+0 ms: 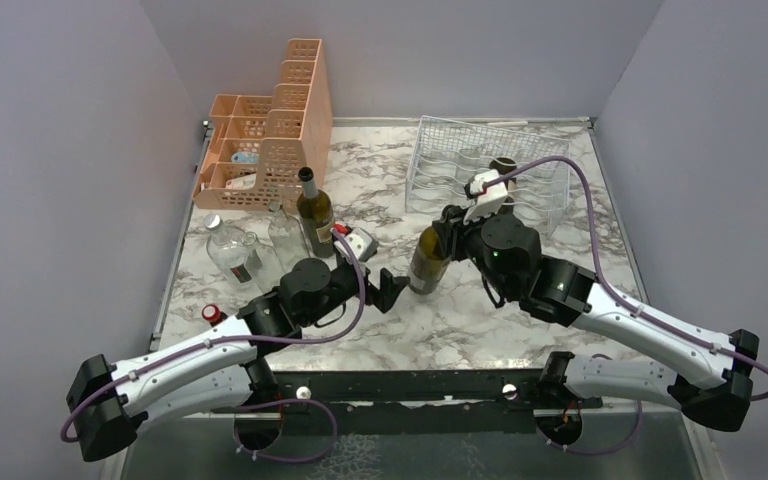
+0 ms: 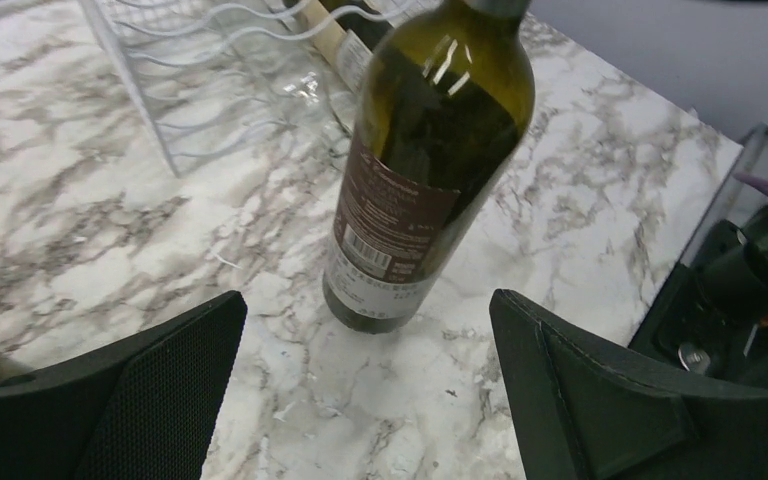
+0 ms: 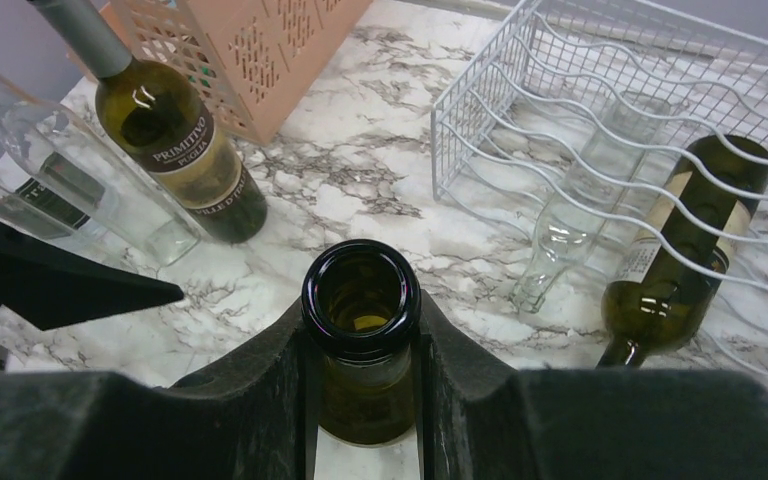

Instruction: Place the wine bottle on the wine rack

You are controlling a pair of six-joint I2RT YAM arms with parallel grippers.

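Note:
An open olive-green wine bottle [image 1: 428, 262] stands slightly tilted at the table's middle, its base at or just above the marble. It also shows in the left wrist view [image 2: 420, 170]. My right gripper [image 1: 447, 225] is shut on its neck, just under the open mouth [image 3: 360, 300]. My left gripper [image 1: 392, 290] is open and empty, beside the bottle's body on its left, not touching it [image 2: 364, 300]. The silvery wire wine rack [image 1: 490, 175] stands behind, at the back right. It holds a lying green bottle [image 3: 690, 240] and a clear bottle [image 3: 570, 230].
A peach perforated organizer [image 1: 270, 130] stands at the back left. In front of it are an upright labelled wine bottle [image 1: 314, 215] and clear glass bottles [image 1: 230, 250]. A small red-capped item [image 1: 212, 313] lies near the left arm.

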